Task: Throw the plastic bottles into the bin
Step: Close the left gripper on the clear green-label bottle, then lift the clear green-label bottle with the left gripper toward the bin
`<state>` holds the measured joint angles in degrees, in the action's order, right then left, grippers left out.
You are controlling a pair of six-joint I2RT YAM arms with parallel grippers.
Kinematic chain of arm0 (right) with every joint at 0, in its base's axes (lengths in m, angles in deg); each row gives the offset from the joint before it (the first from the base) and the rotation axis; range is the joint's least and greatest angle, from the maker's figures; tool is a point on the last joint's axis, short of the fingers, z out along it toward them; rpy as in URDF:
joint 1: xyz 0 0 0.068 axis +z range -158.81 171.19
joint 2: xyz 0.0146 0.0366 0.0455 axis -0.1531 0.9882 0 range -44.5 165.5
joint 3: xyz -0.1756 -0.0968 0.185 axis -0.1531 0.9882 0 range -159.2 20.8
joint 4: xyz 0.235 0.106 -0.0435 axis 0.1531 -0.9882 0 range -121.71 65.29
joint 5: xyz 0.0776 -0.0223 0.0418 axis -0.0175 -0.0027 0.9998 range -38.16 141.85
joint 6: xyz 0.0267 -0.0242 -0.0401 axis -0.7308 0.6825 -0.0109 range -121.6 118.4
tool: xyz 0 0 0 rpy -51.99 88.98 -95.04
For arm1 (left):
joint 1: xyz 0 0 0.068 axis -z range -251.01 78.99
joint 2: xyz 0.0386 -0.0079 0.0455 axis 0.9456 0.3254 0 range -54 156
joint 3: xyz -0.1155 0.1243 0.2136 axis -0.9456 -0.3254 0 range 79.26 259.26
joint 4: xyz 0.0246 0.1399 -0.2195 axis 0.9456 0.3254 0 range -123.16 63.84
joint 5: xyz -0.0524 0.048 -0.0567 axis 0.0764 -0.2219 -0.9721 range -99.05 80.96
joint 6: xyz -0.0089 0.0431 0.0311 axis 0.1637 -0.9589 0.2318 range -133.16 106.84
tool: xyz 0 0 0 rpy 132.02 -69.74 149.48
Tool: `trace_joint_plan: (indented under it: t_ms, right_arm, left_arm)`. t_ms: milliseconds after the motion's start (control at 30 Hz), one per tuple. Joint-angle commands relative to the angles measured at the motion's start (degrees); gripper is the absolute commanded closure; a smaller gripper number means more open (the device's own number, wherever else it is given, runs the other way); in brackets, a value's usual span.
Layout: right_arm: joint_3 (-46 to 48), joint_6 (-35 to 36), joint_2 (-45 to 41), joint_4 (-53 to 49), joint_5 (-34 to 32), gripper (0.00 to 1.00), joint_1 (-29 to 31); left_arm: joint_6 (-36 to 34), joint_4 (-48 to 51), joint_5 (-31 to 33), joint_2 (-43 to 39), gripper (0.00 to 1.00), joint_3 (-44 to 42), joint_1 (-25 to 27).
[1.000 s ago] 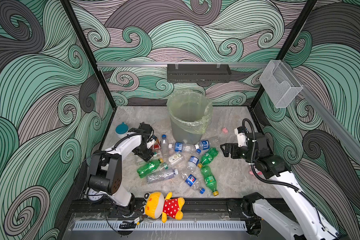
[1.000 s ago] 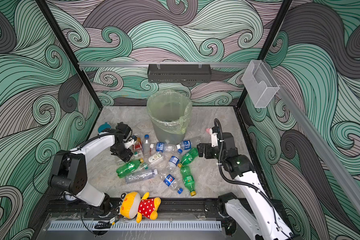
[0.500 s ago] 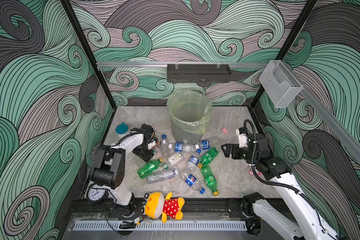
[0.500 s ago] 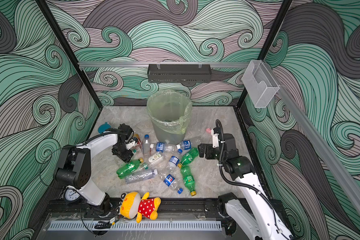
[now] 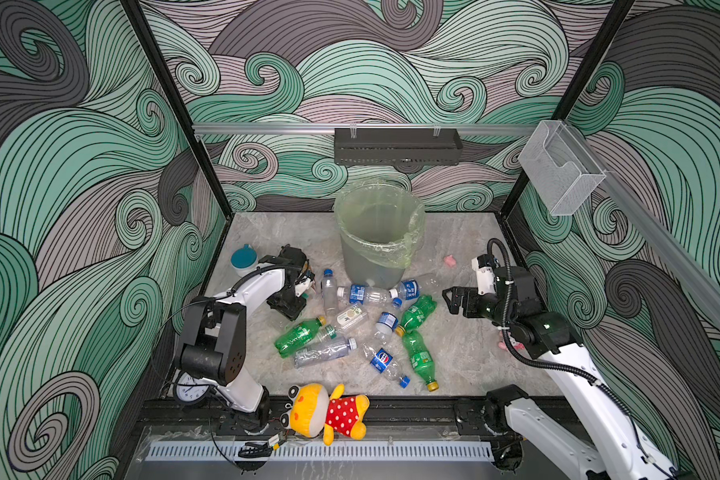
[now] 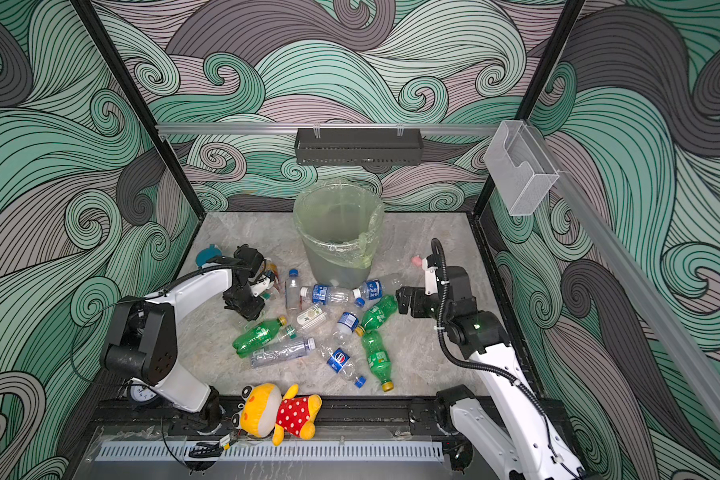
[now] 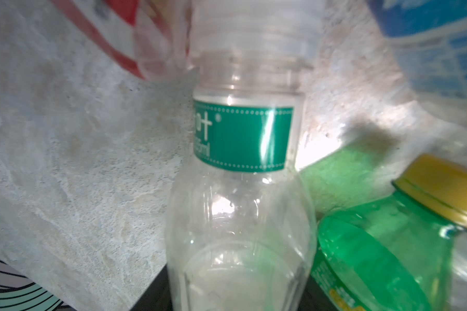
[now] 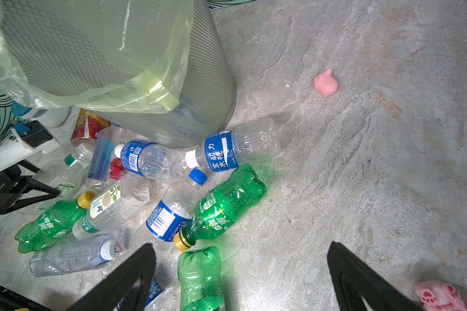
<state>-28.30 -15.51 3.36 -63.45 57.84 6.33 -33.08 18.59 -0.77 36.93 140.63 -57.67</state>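
bottle (image 7: 240, 188) with green label lies close at left gripper (image 5: 288, 309), hold unclear; right gripper (image 8: 241, 272) spread wide.

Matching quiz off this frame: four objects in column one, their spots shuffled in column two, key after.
1. round grey mesh bin lined with a pale green bag
2. yellow plush toy in a red dotted dress
3. white cup with a teal lid
4. small pink figure

A. lying across the black front rail
B. on the bare grey marble-look table, right of the bin in both top views
C. upright at the back middle of the table
D. at the table's left edge in both top views

Pairs: 1-C, 2-A, 3-D, 4-B
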Motion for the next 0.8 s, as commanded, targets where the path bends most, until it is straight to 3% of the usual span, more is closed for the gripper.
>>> trace_joint_plan:
  t_ms: [0,467,600,767]
  right_arm:
    - [0.15,0.03,0.13,0.35,-0.55,0.00,-0.32]
    - [-0.20,0.17,0.93,1.02,-0.73,0.00,-0.46]
    - [-0.29,0.73,0.94,0.99,-1.28,0.00,-0.46]
    - [-0.71,0.82,1.34,0.91,-1.22,0.00,-0.45]
  left_arm:
    - [0.98,0.46,-1.39,-4.39,0.47,0.18,0.54]
    - [5.21,1.97,-4.29,-21.78,0.49,0.29,0.38]
    - [8.21,-1.11,-4.08,-30.04,0.49,-1.25,-0.04]
    - [13.26,-7.50,-8.65,-39.70,0.49,-3.87,-0.58]
